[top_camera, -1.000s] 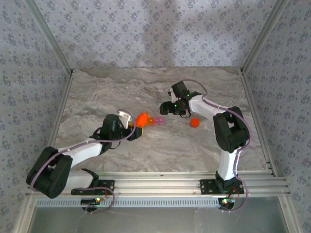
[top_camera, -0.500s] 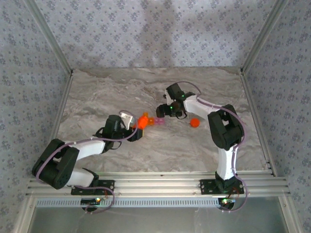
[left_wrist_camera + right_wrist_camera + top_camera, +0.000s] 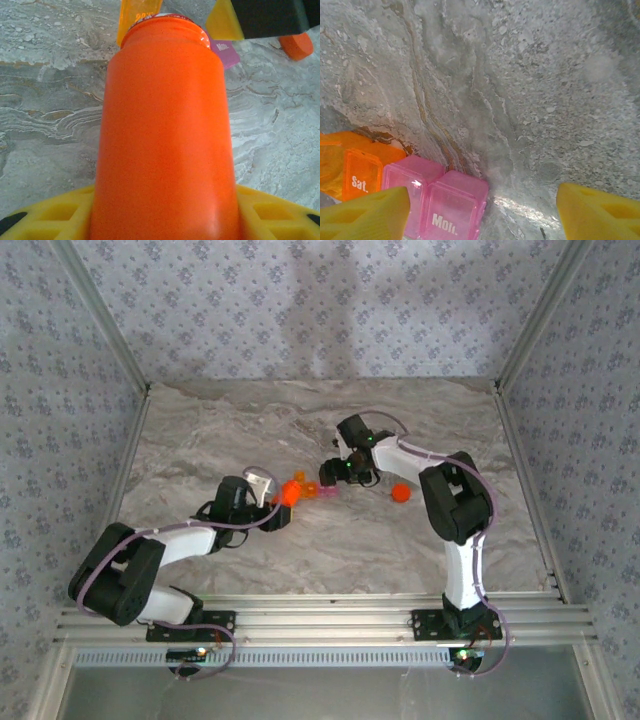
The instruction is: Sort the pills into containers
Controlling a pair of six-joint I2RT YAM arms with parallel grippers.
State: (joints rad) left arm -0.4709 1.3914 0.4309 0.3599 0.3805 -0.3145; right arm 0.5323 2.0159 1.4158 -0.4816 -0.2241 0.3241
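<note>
Both arms are reaching inward: the left gripper (image 3: 275, 500), stretched low, is clamping a tall orange plastic cylindrical bottle (image 3: 165, 135) tilted forward. Just beyond its mouth are lying the joined orange-and-pink translucent containers (image 3: 440, 200), under the right gripper (image 3: 482, 212), hovering with jaws spread.

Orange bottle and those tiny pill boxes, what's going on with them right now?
The left arm grips the orange bottle in its jaws, tipped over with its top end pointing at the containers, a joined orange and pink pair on the table. An orange cap lies on the table further right. The right arm hovers over the pink end with its jaws open, holding nothing. Whether any pills are in the compartments cannot be told.
</note>
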